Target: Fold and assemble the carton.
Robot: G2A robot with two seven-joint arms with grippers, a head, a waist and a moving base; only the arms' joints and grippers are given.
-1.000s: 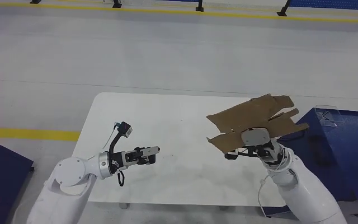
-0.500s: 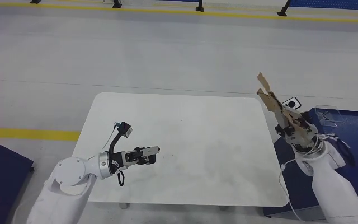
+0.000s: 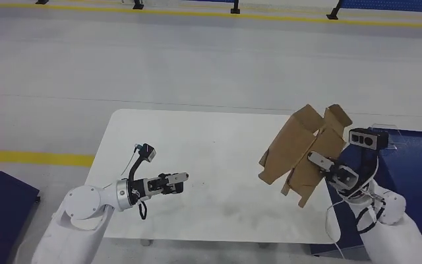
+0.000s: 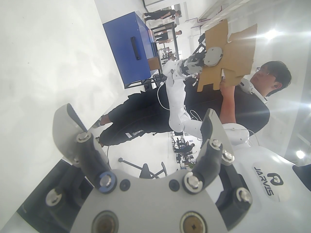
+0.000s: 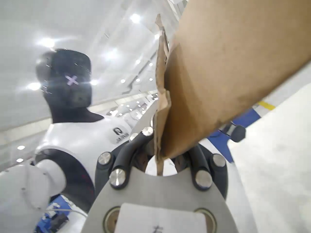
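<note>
A flat brown carton (image 3: 300, 152) hangs tilted in the air over the right edge of the white table (image 3: 211, 145). My right gripper (image 3: 324, 165) is shut on its lower part. In the right wrist view the carton (image 5: 230, 61) rises from between the right gripper (image 5: 160, 134), its layers pinched together. My left gripper (image 3: 177, 178) hovers open over the table's front left with nothing in it. The left wrist view shows the left gripper (image 4: 141, 120) spread wide. Far off in that view, a person's hand (image 4: 224, 83) touches the lower edge of the carton (image 4: 233, 52).
A blue cabinet (image 3: 392, 165) stands just past the table's right edge, close under my right arm. It also appears as the blue cabinet (image 4: 128, 49) in the left wrist view. A yellow floor line (image 3: 46, 158) runs to the left of the table.
My right arm has swung the carton from lying flat over the table's right side, out past the edge, and back to a steep tilt. The left arm has kept still.
</note>
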